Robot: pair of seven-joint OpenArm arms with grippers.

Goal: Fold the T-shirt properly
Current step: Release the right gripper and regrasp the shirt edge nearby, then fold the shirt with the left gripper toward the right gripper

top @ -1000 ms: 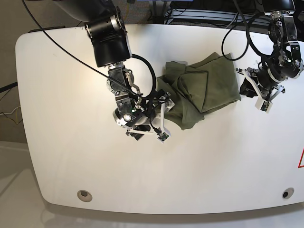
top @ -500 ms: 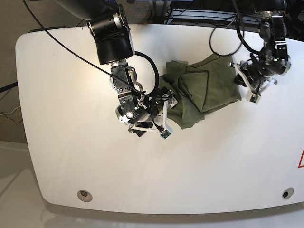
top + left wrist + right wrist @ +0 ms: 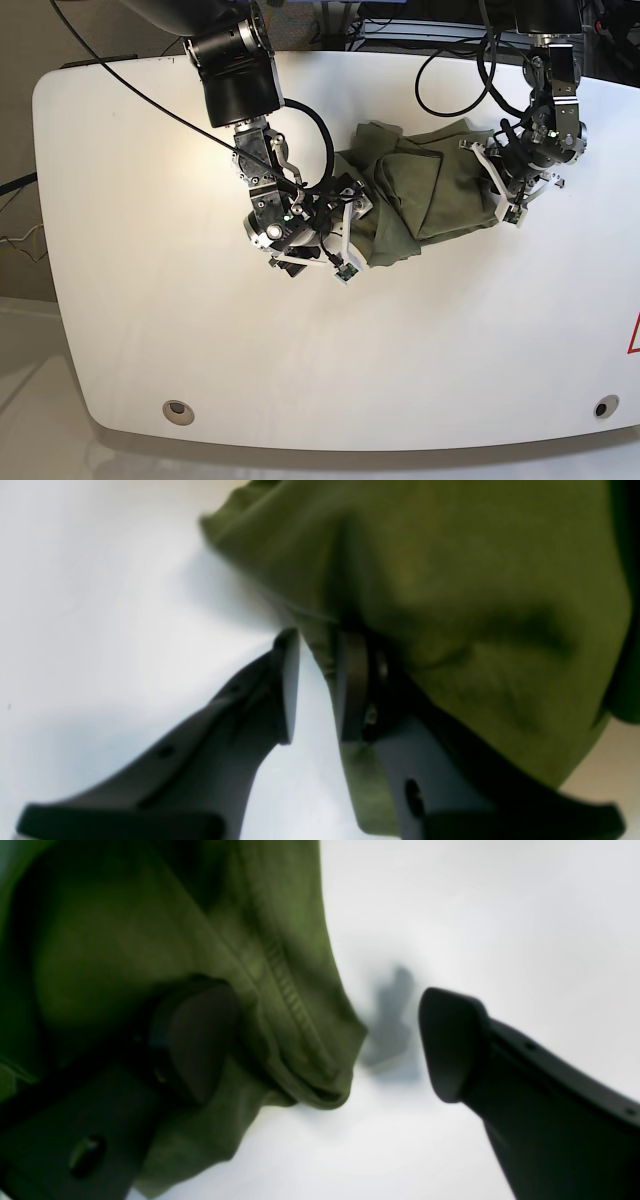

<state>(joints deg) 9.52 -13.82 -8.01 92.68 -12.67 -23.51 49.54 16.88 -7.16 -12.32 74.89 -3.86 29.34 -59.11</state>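
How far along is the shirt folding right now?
Barely started. Done: nothing tidy; the shirt lies bunched in a crumpled heap on the table. In hand: both grippers are at opposite edges, the left gripper with a hem between narrowed jaws, the right gripper wide open with one finger against the cloth. Left: spreading it flat and every fold.

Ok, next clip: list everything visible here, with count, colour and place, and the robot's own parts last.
T-shirt: one, olive green, crumpled in a heap on the far middle of the table, between the two arms.
Table: one, white, rounded corners, fills most of the base view.
Round inserts: two, metallic, near the table's front corners.
Cables: several, black, looping over the table's far side to both arms.
Right gripper: one, dark, jaws wide open around a hemmed edge of the T-shirt.
Left gripper: one, dark, jaws narrowly apart with a thin fold of the T-shirt between them; whether it is clamped I cannot tell.
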